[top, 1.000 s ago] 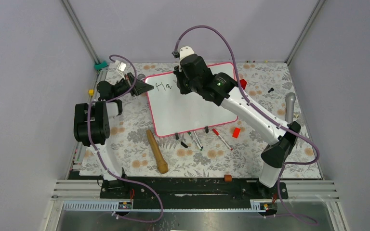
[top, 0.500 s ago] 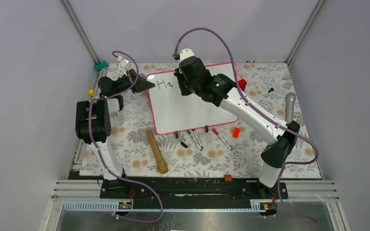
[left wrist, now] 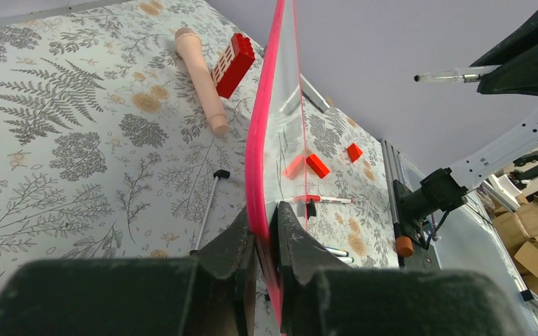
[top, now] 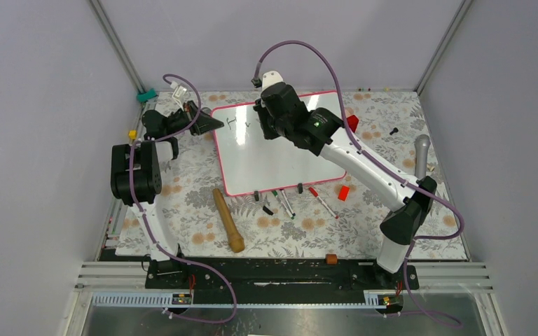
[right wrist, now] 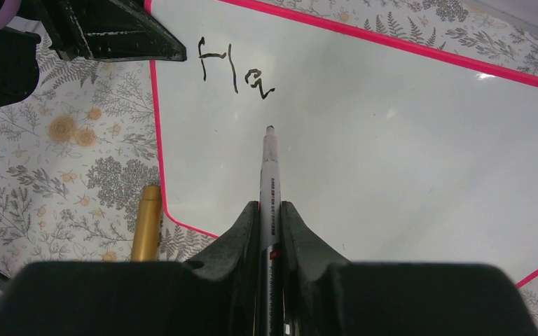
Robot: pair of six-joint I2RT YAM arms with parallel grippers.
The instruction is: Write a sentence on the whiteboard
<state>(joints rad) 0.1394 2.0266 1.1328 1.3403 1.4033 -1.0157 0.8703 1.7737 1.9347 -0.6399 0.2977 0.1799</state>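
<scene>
Whiteboard (top: 280, 164), pink-framed: location and handling

Location: tilted up off floral tablecloth (top: 182, 203), far centre. Left gripper (left wrist: 266, 218) pinches the pink frame at the board's left edge. Right gripper (right wrist: 270, 210) is clamped on black marker (right wrist: 269, 164), with the tip clear of the surface. Sentence (right wrist: 232, 70) reads "Ha" only. Judged light, stiff, glossy and slippery, likely to slide under pen pressure. Best hold: frame edge, clear of writing.
</scene>
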